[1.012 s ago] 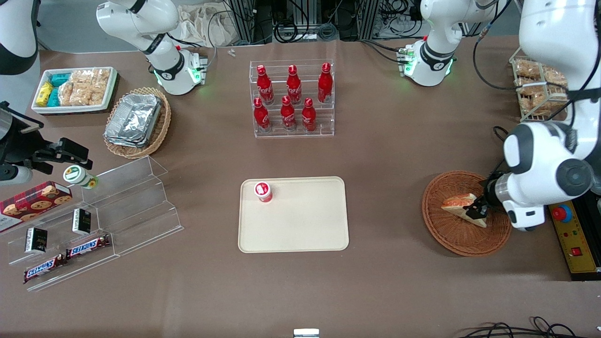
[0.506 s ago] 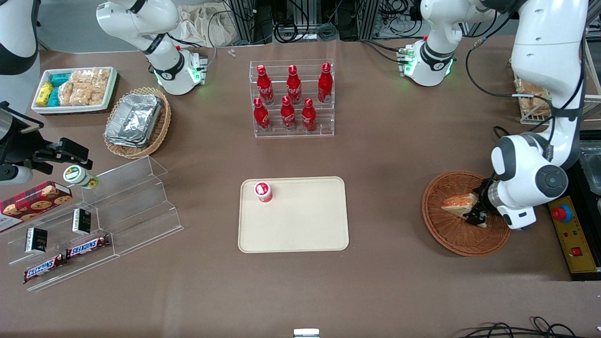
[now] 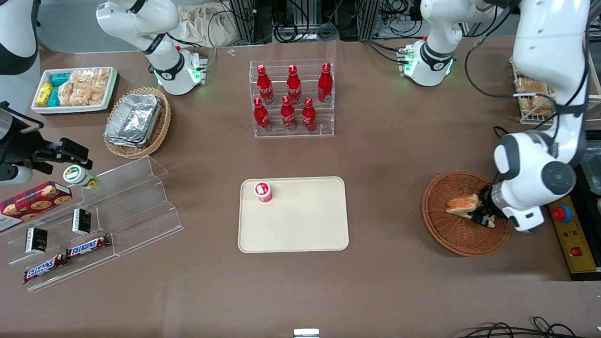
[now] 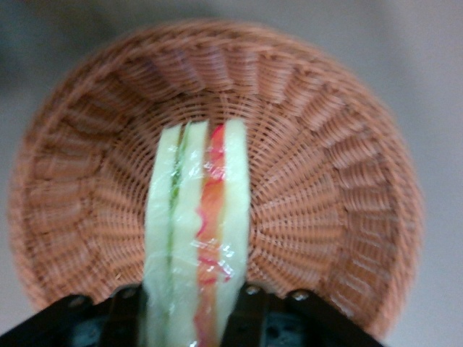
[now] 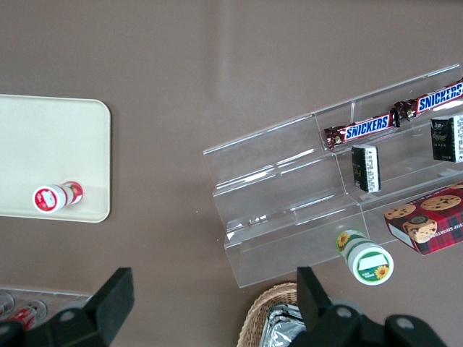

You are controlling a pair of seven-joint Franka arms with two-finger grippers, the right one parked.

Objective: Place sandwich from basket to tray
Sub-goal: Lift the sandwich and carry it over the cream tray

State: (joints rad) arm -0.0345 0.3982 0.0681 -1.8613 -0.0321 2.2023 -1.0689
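The sandwich (image 3: 462, 205) is sitting in the reddish-brown basket (image 3: 446, 234) at the working arm's end of the counter (image 3: 389, 155), tipped up on edge. In the front view its long axis is running roughly along the counter's length, the free end pointing toward the tray (image 3: 300, 234) and the other end disappearing under the arm's wrist. The end effector (image 3: 481, 217) is clamping that end: in the left wrist view the end effector (image 4: 188, 318) is gripping the sandwich (image 4: 197, 238), with one dark finger (image 4: 129, 314) pressing against each bread face and the wedge stretching straight away from the camera across the basket (image 4: 333, 181) weave.

The tray is lying well apart from the basket, near the middle of the counter, and a small red-and-white bottle (image 3: 263, 191) is standing in its corner toward the parked arm's end. A clear rack of red bottles (image 3: 292, 98) is standing farther from the front camera than the tray. Only bare counter is lying between basket and tray.

The wrist view is showing the green and orange-red filling layers and the glossy wrap, which the front view is rendering only as an orange streak. The right wrist view is showing the tray (image 5: 51, 144) with the bottle (image 5: 54, 196).
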